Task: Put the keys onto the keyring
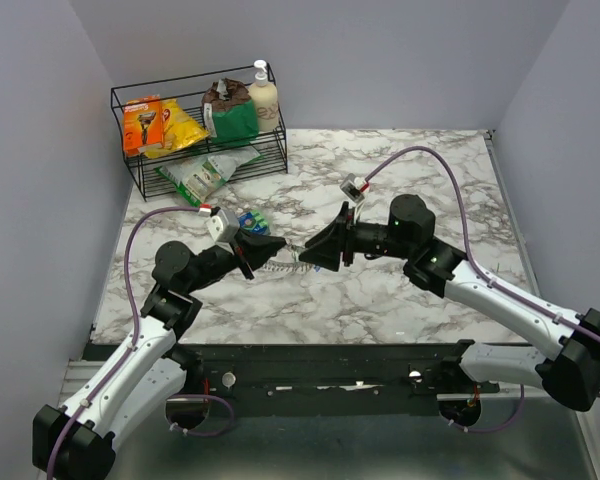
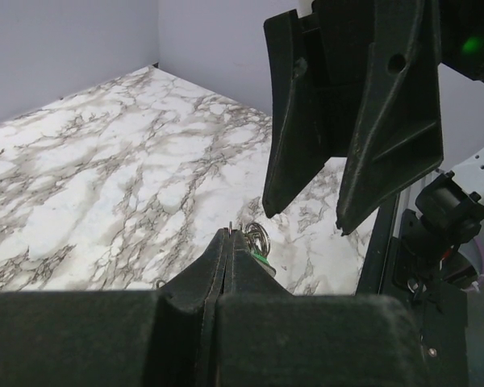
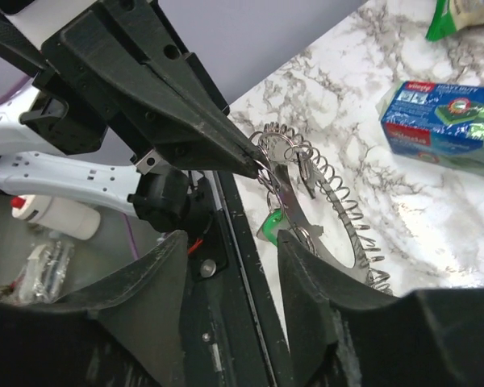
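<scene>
Two end effectors are seen tip to tip above the middle of the marble counter [image 1: 380, 300].

Left end effector [image 1: 278, 247]: jaws are shut, and a silver keyring [image 3: 278, 147] is pinched at the fingertips [image 3: 234, 153]. The ring is held up off the counter.

One silver key with a green head [image 3: 271, 226] is hung from the ring. A spiral metal coil [image 3: 343, 214] is seen right beside the ring. Whether the two are joined cannot be told.

Right end effector [image 1: 308, 256]: jaws are parted to a middling gap and nothing is gripped. In the right wrist view the hanging key is framed between its fingers [image 3: 165, 274].

A blue sponge pack [image 1: 252, 220] is noted just behind the left end effector. A wire basket [image 1: 114, 97] of packets is set at the far left corner.
</scene>
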You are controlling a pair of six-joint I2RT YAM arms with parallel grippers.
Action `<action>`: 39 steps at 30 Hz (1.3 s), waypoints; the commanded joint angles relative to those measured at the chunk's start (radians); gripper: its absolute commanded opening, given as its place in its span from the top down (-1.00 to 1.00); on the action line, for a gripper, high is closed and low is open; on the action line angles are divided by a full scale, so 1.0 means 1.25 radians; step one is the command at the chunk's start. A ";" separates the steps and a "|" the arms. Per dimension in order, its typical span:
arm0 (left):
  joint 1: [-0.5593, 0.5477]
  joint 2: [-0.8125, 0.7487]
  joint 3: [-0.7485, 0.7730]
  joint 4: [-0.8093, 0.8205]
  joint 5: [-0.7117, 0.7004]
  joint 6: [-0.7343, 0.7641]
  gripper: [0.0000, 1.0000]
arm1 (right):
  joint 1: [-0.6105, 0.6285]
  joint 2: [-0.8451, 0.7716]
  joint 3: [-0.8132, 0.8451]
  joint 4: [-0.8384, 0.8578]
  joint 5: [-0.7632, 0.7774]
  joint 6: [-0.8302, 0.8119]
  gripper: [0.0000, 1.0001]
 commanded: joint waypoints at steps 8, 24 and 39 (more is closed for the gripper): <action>0.001 0.004 -0.011 0.135 0.088 -0.040 1.00 | 0.005 -0.045 -0.030 0.067 -0.046 -0.158 -0.36; -0.006 0.024 -0.020 0.280 0.183 -0.116 1.00 | 0.003 -0.043 -0.052 0.181 -0.099 -0.125 -0.20; -0.018 0.027 -0.019 0.285 0.175 -0.120 1.00 | 0.003 -0.001 -0.030 0.192 -0.131 -0.099 0.10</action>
